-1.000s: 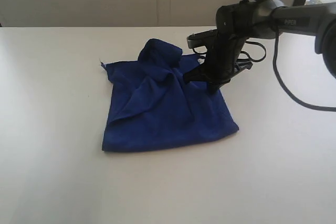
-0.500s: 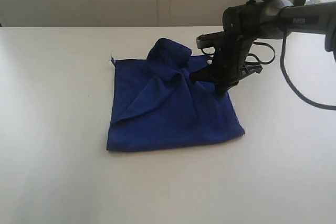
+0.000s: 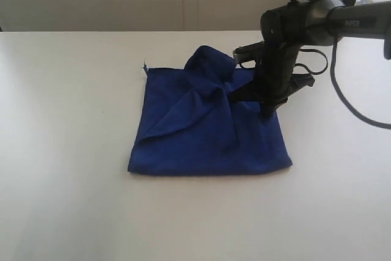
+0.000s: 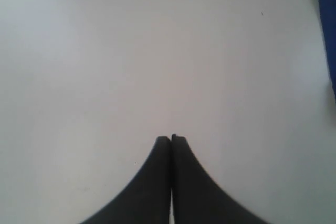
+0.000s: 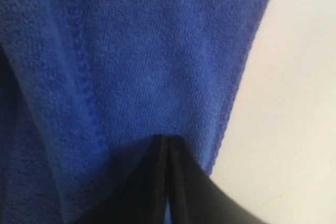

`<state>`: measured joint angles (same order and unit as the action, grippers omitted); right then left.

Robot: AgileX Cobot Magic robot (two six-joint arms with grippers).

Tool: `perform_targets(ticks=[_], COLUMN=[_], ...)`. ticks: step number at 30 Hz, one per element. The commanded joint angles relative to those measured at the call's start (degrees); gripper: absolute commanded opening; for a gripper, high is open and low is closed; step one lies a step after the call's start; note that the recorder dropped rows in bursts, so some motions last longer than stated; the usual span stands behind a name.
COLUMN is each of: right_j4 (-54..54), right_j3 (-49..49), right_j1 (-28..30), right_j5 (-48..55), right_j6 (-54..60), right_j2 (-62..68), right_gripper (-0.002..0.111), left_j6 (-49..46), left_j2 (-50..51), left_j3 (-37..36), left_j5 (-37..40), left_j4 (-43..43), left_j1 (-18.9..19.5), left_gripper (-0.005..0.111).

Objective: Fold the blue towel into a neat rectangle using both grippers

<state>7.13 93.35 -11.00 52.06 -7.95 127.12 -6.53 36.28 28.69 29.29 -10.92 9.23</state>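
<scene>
- Bench (image 3: 61, 151): white, plain surface; its left half carries nothing but a few faint specks.
- Left tool (image 4: 171, 139): outside the exterior view. Its own wrist camera shows the two black fingers pressed flat together with nothing between them, over bare bench. A strip of blue cloth shows at one edge of that picture, well apart from the fingertips.
- Blue towel (image 3: 201, 139): lies on the bench slightly right of centre in the exterior view, roughly square in outline. The near edge is straight and flat. Diagonal creases run across the upper layer.
- Thread (image 3: 145, 65): a small dark blue wisp stands at the towel's far left corner.
- Bunched fold (image 3: 211, 60): the far middle of the towel is heaped into a raised lump, not flat.
- Right tool (image 3: 267, 113): points down, with its tip touching the towel near the right edge. The wrist camera shows the fingers closed tight against each other, resting on the cloth beside a stitched hem. Whether any cloth is nipped between them cannot be told.
- Cable (image 3: 348, 105): a dark loop hangs from the right arm over the bench, right of the towel.
</scene>
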Motion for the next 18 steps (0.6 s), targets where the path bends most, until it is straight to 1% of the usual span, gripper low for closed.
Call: perform_targets(ticks=[1, 4, 9, 10, 12, 14, 18], right_j4=[1.3, 1.3, 0.4, -1.2, -7.5, -11.3, -20.1], right_j3=[-0.8, -0.8, -0.8, -0.8, -0.8, -0.8, -0.8], right_j1=[0.5, 0.5, 0.5, 0.5, 1.1, 2.0, 5.6], right_j5=[-0.1, 0.8, -0.9, -1.3, -2.9, -4.9, -6.5], right_j6=[-0.4, 0.2, 1.2, 2.7, 8.3, 11.1, 17.1], right_j2=[-3.6, -9.4, -11.7, -11.7, -11.7, -11.7, -11.7], right_gripper=[0.000, 0.000, 0.000, 0.000, 0.000, 0.000, 0.000], left_j6=[0.1, 0.1, 0.1, 0.1, 0.1, 0.1, 0.1], left_j2=[-0.3, -0.3, -0.3, -0.3, -0.3, -0.3, -0.3], left_j3=[-0.2, -0.2, -0.2, -0.2, -0.2, -0.2, -0.2], left_j5=[0.2, 0.2, 0.2, 0.2, 0.2, 0.2, -0.4], left_j4=[-0.1, -0.1, -0.1, -0.1, -0.1, -0.1, -0.1], left_j1=[0.1, 0.1, 0.1, 0.1, 0.1, 0.1, 0.1], left_gripper=[0.000, 0.000, 0.000, 0.000, 0.000, 0.000, 0.000])
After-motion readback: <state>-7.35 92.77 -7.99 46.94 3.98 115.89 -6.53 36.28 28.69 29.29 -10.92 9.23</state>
